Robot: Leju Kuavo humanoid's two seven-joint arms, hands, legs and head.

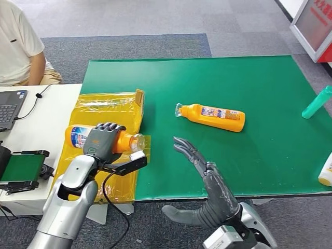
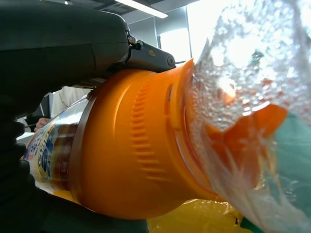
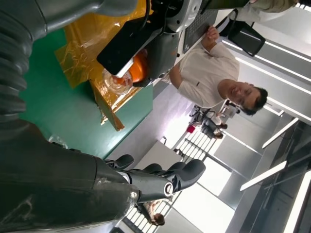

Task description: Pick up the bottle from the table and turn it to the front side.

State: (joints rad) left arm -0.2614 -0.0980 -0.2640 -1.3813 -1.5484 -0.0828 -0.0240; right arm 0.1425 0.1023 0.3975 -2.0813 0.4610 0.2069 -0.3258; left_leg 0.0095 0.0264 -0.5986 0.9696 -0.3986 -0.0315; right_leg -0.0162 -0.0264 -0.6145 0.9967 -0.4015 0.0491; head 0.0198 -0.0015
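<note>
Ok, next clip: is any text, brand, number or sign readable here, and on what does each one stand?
Nothing can be read for certain.
Label of the orange bottle lying on the green mat: printed, too small to read.
Blue and white label of the orange bottle held in the left hand: blurred, unreadable, also in the left wrist view.
Red and white sign at the far right: large characters, cut off, unreadable.
Laptop keys: too small.
</note>
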